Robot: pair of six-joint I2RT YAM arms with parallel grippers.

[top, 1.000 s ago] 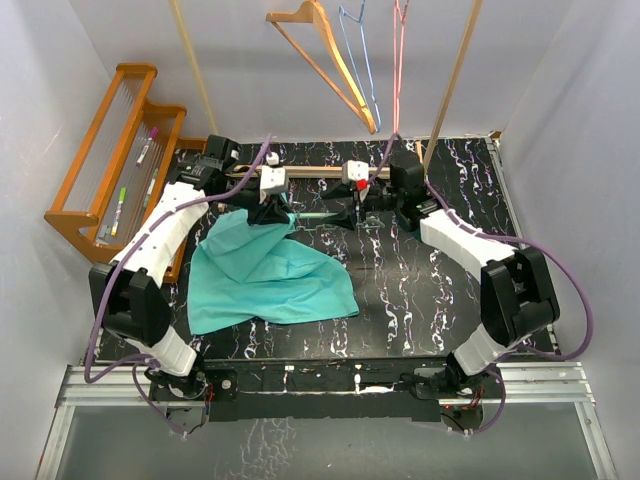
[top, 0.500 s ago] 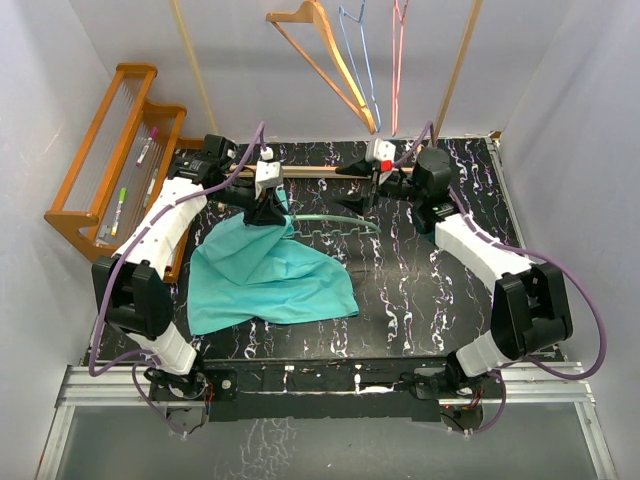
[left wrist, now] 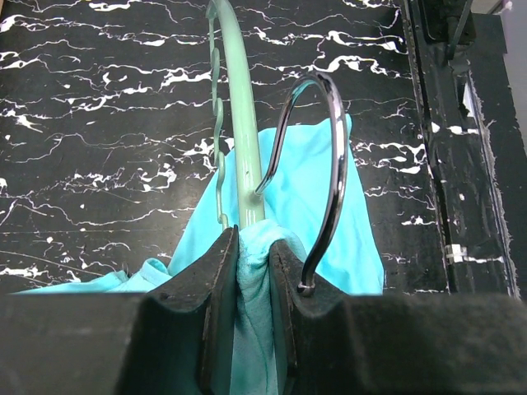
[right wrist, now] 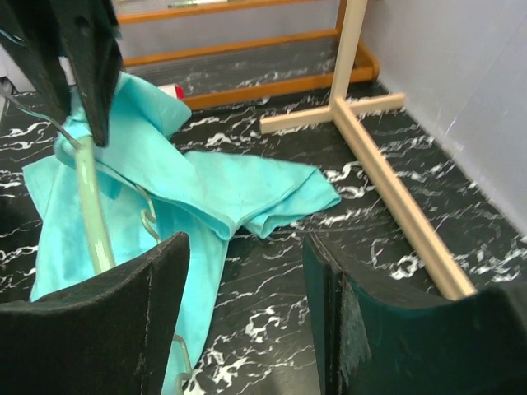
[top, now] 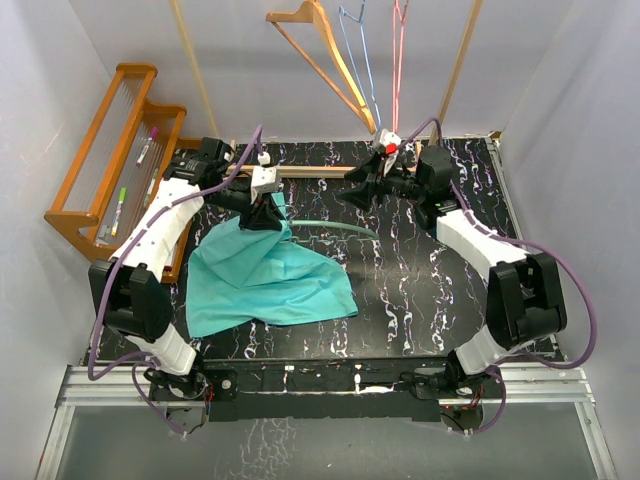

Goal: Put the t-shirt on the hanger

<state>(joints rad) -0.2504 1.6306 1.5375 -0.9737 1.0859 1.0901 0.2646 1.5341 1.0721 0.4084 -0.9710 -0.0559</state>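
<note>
The teal t-shirt [top: 268, 282] lies crumpled on the black marbled table, left of centre. My left gripper [top: 265, 214] is shut on a bunched fold of it [left wrist: 251, 271] at its far edge. The pale green hanger [left wrist: 241, 107] comes out of the cloth right at the jaws, and its metal hook [left wrist: 333, 164] curves beside the right finger. One hanger arm [top: 340, 226] reaches right over bare table. My right gripper [top: 368, 186] hovers open above and behind that arm, holding nothing. In the right wrist view the hanger [right wrist: 92, 216] and t-shirt [right wrist: 222, 188] lie ahead of the open right gripper [right wrist: 244, 317].
A wooden rack [top: 108, 150] with pens stands at the left. A thick orange hanger [top: 322, 55], a blue wire hanger [top: 358, 50] and a pink wire hanger [top: 398, 55] hang at the back. The wooden stand's base [right wrist: 395, 193] runs along the floor near the right gripper.
My right gripper has drawn back and up from the hanger arm toward the far right. More of the hanger arm now shows. The left gripper keeps its grip, nearly still.
</note>
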